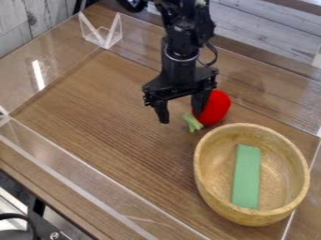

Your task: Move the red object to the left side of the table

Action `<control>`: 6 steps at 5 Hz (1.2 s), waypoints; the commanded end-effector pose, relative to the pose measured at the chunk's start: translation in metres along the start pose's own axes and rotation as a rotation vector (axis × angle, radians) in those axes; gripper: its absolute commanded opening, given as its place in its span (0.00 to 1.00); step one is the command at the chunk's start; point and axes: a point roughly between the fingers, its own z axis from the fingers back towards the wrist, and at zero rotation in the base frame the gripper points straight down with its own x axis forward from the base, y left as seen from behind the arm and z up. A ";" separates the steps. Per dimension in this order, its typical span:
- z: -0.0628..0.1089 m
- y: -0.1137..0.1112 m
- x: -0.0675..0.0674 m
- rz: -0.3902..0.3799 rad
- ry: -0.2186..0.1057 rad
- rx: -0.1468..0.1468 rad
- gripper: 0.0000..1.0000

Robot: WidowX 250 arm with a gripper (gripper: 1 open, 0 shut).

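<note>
The red object [216, 107] is a small red fruit with a green leafy end pointing toward the front. It rests on the brown wood-grain table [100, 112], just behind the bowl's rim. My black gripper [179, 113] points straight down with its jaws open, its two fingers spread just left of the fruit. One finger stands against the fruit's left side and hides part of it. Nothing is held between the fingers.
A round wooden bowl [252, 208] at the front right holds a flat green block [247, 176]. Low clear acrylic walls [51, 161] edge the table. A folded clear piece [100, 31] stands at the back left.
</note>
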 end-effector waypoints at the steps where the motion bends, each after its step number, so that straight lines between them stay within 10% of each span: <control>1: 0.004 -0.010 0.013 -0.032 -0.029 -0.039 0.00; 3: 0.008 -0.009 -0.004 0.044 -0.020 -0.065 0.00; 6: 0.078 -0.011 0.033 0.041 0.012 -0.179 0.00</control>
